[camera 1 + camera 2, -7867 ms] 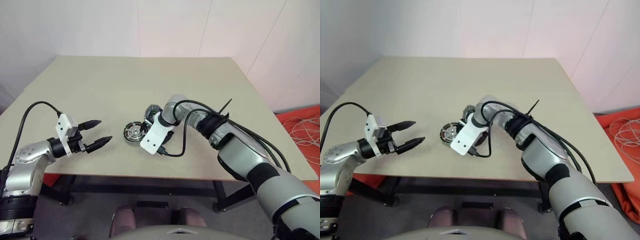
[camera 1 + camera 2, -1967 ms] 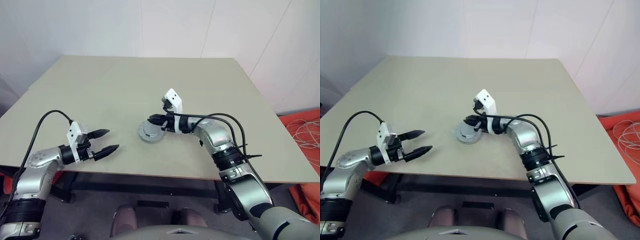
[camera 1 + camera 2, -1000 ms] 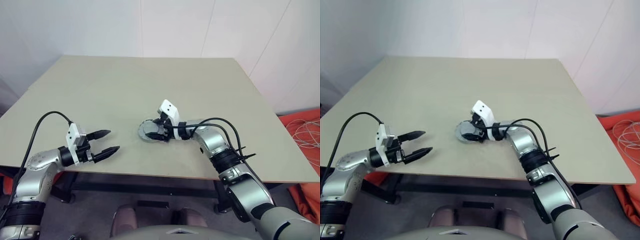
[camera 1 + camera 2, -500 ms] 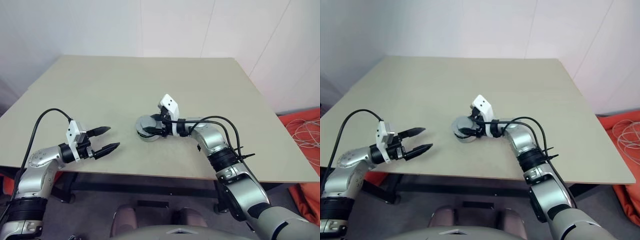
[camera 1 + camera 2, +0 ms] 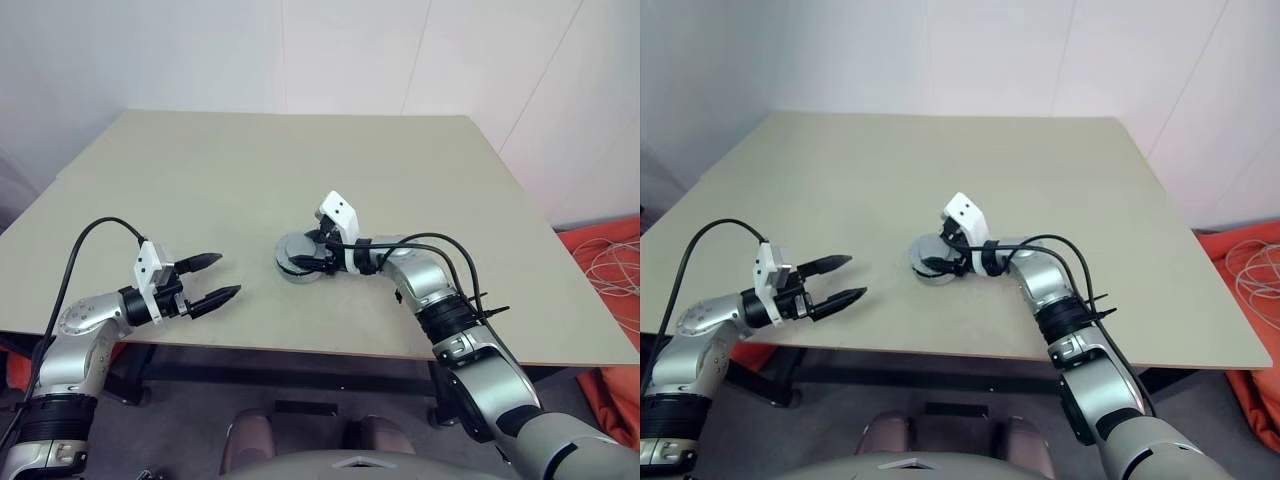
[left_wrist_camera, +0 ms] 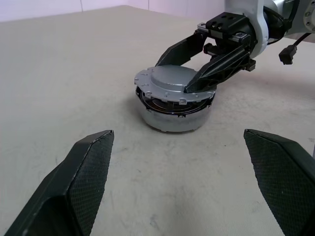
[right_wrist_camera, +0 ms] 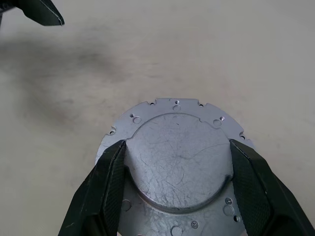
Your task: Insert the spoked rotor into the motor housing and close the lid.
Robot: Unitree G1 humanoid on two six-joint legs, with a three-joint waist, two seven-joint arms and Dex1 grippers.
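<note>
The lid (image 7: 177, 162) looks like dull grey metal, finely scratched. The worktop (image 5: 200, 190) is matt beige, faintly speckled, perhaps laminate. The right claw (image 6: 197, 61) has textured black fingers (image 7: 101, 196), likely rubbery plastic.

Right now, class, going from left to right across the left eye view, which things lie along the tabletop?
Open black two-fingered left gripper → round grey metal lid, dark grey face up, sitting on the motor → black right gripper, its fingers closed on the lid's raised centre.
</note>
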